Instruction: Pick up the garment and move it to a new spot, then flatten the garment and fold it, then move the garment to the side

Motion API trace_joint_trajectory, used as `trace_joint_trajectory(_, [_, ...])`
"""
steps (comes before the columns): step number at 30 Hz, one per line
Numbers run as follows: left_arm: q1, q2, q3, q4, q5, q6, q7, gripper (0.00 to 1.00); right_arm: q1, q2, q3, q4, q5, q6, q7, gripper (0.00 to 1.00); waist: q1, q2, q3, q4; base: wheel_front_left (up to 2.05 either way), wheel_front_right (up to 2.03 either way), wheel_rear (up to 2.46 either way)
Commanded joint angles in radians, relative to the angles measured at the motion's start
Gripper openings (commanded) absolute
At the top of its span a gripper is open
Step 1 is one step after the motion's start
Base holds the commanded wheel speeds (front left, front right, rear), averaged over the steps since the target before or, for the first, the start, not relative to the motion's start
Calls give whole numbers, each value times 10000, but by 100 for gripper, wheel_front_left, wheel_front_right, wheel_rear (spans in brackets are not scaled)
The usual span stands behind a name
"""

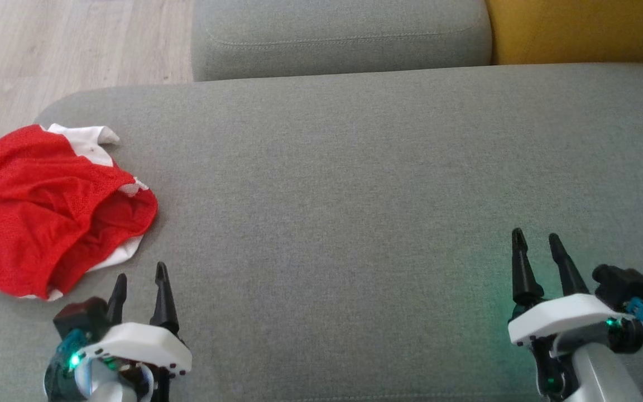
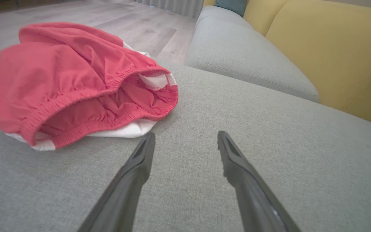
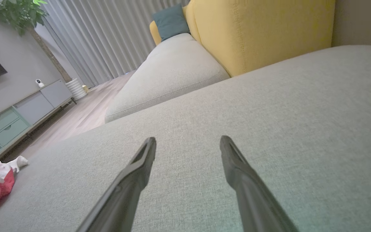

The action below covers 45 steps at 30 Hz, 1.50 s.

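Crumpled red garment (image 1: 53,212) with white parts lies in heap at far left edge of wide grey sofa seat (image 1: 355,184), white fabric poking out at top and bottom. At lower left, left claw (image 1: 142,272): fingers spread apart, holding nothing, tips just beside near edge of red garment, not touching. At lower right, right claw (image 1: 534,234): fingers likewise spread, empty, well apart from red garment, over bare grey fabric. Beyond seat: second grey cushion (image 1: 338,39), yellow backrest (image 1: 578,28), pale wood floor (image 1: 76,44) at upper left.
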Motion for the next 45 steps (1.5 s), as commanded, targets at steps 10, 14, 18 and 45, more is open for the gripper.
trace_joint_trajectory(10, [-707, 200, 127, -261, 1345, 300, -409, 100, -672, -86, 183, -224, -1467, -9, -438, 100, -1, 0, 39, -31, 0, 0, 0])
trace_joint_trajectory(14, [-761, 210, 117, -246, 1829, 373, -526, 100, -733, -74, 174, -210, -1962, -9, -556, 100, -1, 0, 51, -38, 0, 0, 0])
trace_joint_trajectory(18, [-788, 220, 114, -235, 2283, 447, -643, 100, -765, -53, 145, -183, -2429, -9, -675, 100, -1, 0, 64, -51, 0, 0, 0])
trace_joint_trajectory(45, [-743, 229, 35, -396, 2231, 452, -743, 100, -721, 46, 59, -361, -2763, -9, -776, 100, -1, 0, 110, 483, 0, 0, 0])
